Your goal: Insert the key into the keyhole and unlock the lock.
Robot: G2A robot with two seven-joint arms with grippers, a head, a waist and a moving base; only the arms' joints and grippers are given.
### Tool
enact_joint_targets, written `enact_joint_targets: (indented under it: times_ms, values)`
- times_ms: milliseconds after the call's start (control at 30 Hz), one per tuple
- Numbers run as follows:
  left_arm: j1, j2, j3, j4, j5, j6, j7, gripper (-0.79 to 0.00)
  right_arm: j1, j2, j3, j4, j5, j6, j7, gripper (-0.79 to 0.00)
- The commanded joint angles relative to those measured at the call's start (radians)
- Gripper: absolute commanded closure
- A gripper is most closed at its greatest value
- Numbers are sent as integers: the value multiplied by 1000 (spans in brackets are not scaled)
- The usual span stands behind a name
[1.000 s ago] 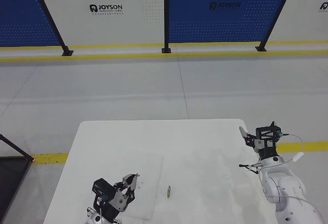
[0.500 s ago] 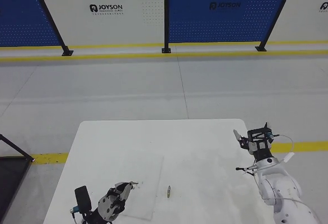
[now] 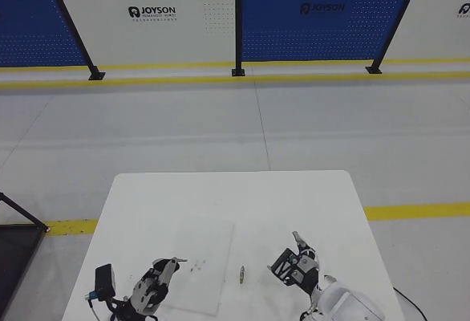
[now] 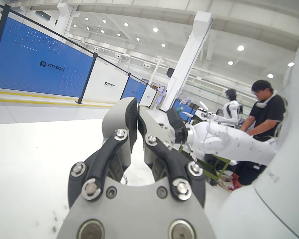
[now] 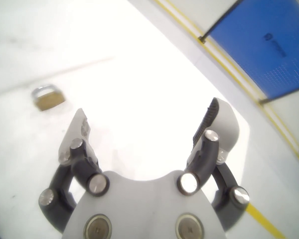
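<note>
L: left gripper (image 4: 136, 115) raised over near-left part of white table (image 3: 219, 193), pads clenched together | R: right gripper (image 5: 147, 110) fingers released, spread wide, nothing between | brass padlock (image 3: 241, 274) on table between both grippers, touching neither

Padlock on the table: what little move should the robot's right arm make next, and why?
Probably ease the right end effector over to the brass padlock and grip its body. That end effector is open and empty, and the padlock lies loose on the white table, apart from it.
</note>
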Motion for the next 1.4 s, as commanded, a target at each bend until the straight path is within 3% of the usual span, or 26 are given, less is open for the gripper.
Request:
enact_joint_targets:
  times_ms: [0, 133, 433, 600, 967, 1167, 1233, 1300, 1367]
  values:
    - [-4, 0, -1, 18, -10, -8, 3, 0, 10, -4, -55, 17, -14, -21, 15, -785]
    - [-6, 2, -1, 41, -24, -13, -2, 0, 35, -17, -157, 51, -30, -12, 43, -785]
    - [-7, 2, -1, 49, -25, -17, -6, 0, 35, -17, -157, 51, -30, -12, 43, -785]
    - [-7, 2, -1, 49, -25, -17, -6, 0, 48, -19, -162, 68, 16, -7, -18, -785]
    - [-7, 2, -1, 49, -25, -17, -6, 0, 85, -75, -340, 152, 95, 319, 72, -785]
    - [-7, 2, -1, 49, -25, -17, -6, 0, 113, -87, -352, 175, 126, 374, 128, -782]
    - [-7, 2, -1, 49, -25, -17, -6, 0, 122, -90, -356, 189, 141, 375, 137, -477]
    - [-7, 2, -1, 49, -25, -17, -6, 0, 133, -93, -361, 201, 155, 378, 140, -391]
    - [-7, 2, -1, 49, -25, -17, -6, 0, 143, -97, -366, 216, 163, 381, 141, -382]
